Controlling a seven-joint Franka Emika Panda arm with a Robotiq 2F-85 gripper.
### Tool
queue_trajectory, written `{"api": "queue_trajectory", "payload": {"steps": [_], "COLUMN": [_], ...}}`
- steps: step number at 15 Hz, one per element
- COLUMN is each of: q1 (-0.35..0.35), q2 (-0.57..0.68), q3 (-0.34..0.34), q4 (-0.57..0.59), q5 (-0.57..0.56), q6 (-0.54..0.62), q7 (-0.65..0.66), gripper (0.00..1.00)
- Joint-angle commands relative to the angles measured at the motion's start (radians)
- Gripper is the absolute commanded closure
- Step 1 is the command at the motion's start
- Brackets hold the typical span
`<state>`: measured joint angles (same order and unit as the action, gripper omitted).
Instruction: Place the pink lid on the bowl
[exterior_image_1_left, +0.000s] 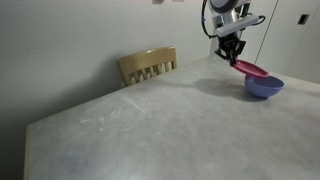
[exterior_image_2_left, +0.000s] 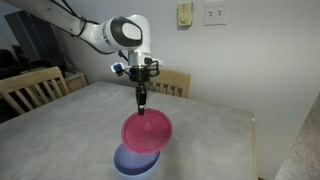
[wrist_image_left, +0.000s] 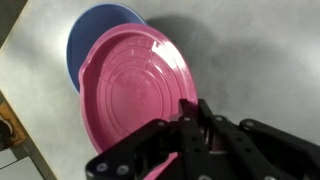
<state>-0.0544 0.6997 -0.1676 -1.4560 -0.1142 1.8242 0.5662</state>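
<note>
The pink lid (exterior_image_2_left: 147, 131) is a flat round magenta disc. It hangs tilted just above the periwinkle-blue bowl (exterior_image_2_left: 131, 164), which stands on the table. My gripper (exterior_image_2_left: 141, 103) is shut on the lid's rim and holds it from above. In an exterior view the lid (exterior_image_1_left: 249, 69) sits over the bowl (exterior_image_1_left: 264, 87) under the gripper (exterior_image_1_left: 234, 58). In the wrist view the lid (wrist_image_left: 130, 85) covers most of the bowl (wrist_image_left: 95, 35), and the gripper fingers (wrist_image_left: 193, 118) pinch the lid's near edge.
The grey-white table (exterior_image_1_left: 150, 120) ends close to the bowl (exterior_image_2_left: 250, 150). A wooden chair (exterior_image_1_left: 148, 65) (exterior_image_2_left: 172, 82) stands at the far side; it also shows behind the arm. Another chair (exterior_image_2_left: 30, 88) is beside the table.
</note>
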Motion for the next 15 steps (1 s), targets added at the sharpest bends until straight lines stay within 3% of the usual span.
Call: {"api": "queue_trajectory", "payload": {"steps": [1, 7, 15], "q1": [-0.051, -0.043, -0.033], "q2": [-0.095, -0.173, -0.268], "q3": [0.013, -0.037, -0.045], "q4": [-0.235, -0.383, -0.427], "q5": [0.092, 0.072, 0.059], "q6": [0.087, 0.050, -0.047], "q7": [-0.107, -0.101, -0.072], "gripper": [0.97, 0.97, 0.97]}}
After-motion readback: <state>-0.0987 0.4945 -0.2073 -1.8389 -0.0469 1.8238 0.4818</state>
